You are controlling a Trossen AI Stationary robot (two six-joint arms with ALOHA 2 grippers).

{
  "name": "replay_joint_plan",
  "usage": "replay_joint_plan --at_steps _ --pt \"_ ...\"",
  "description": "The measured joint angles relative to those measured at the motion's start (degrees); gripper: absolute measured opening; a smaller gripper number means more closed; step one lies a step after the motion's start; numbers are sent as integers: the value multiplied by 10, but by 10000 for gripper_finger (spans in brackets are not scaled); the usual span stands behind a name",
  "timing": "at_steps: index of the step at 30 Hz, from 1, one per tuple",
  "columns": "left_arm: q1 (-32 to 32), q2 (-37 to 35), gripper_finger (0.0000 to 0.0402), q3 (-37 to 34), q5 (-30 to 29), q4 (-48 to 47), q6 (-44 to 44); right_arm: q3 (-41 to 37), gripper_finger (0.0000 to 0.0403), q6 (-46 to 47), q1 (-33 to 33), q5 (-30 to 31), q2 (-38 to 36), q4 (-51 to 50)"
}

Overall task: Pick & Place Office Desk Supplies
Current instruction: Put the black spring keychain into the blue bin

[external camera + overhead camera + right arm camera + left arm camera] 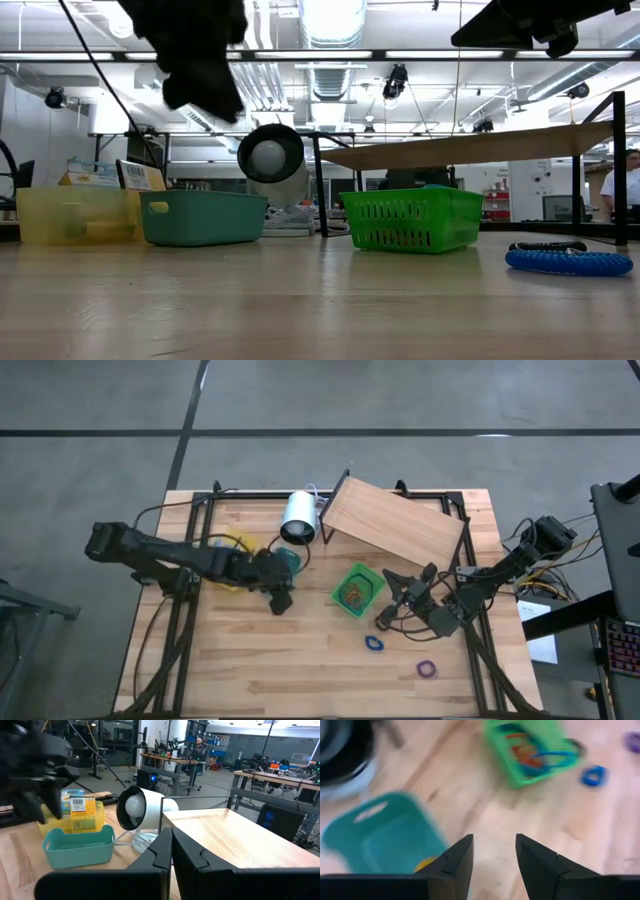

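My left gripper [281,599] hangs open and holds nothing, above the table just near of a teal basket [291,558]; the left wrist view shows its fingers [494,851] apart over bare wood beside that basket [385,836], in which something yellow [425,864] lies. A green basket [357,588] at the middle holds rubber bands [532,755]. A blue loop [375,644] and a purple loop [427,669] lie flat on the table. My right gripper [396,594] waits shut, level, right of the green basket.
A yellow basket [82,812] with small boxes stands left of the teal one. A white cylinder [298,518] lies at the far middle. A slanted wooden board [395,525] on a dark frame stands far right. Bare wood lies along the near edge.
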Motion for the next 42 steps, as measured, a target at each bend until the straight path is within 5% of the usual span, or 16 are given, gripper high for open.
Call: replay_joint_plan --at_steps 10,17,21,27,42 --pt "-162 -13 152 0 -106 126 162 0 8 0 0 0 0 0" --pt "-242 -58 152 -1 -114 141 254 0 8 0 0 0 0 0" --pt "-244 -90 152 -18 -66 157 305 0 8 0 0 0 0 0" --pt "-224 -184 152 -138 4 284 389 0 8 0 0 0 0 0" --pt "-222 -428 152 -318 3 333 423 0 8 0 0 0 0 0"
